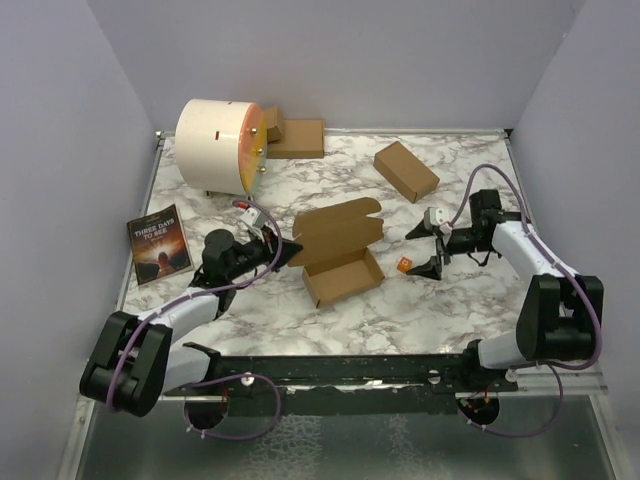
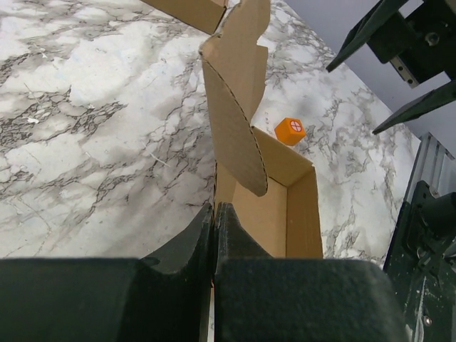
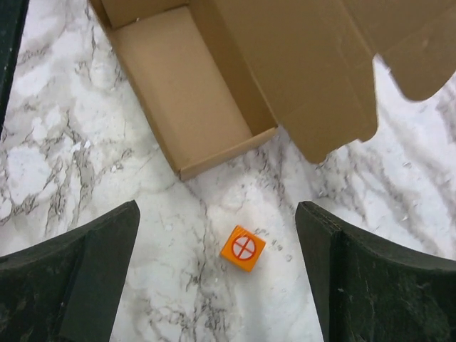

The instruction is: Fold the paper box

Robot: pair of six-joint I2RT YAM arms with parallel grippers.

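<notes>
The open brown paper box (image 1: pixel 340 268) lies mid-table, its lid flaps (image 1: pixel 336 226) spread behind it. My left gripper (image 1: pixel 292 254) is shut, pinching the left edge of the box's raised lid; in the left wrist view the fingers (image 2: pixel 215 208) meet on the cardboard edge, with the box interior (image 2: pixel 274 214) and a raised flap (image 2: pixel 235 121) ahead. My right gripper (image 1: pixel 417 252) is open, right of the box, over a small orange cube (image 1: pixel 404 264). In the right wrist view the cube (image 3: pixel 243 248) lies on the marble between the spread jaws (image 3: pixel 217 214), just below the box (image 3: pixel 178 92).
A white drum with an orange face (image 1: pixel 220 145) stands back left. A folded brown box (image 1: pixel 406 170) lies back right, another (image 1: pixel 300 138) by the drum. A book (image 1: pixel 159 245) lies at the left edge. The right gripper shows in the left wrist view (image 2: pixel 399 64).
</notes>
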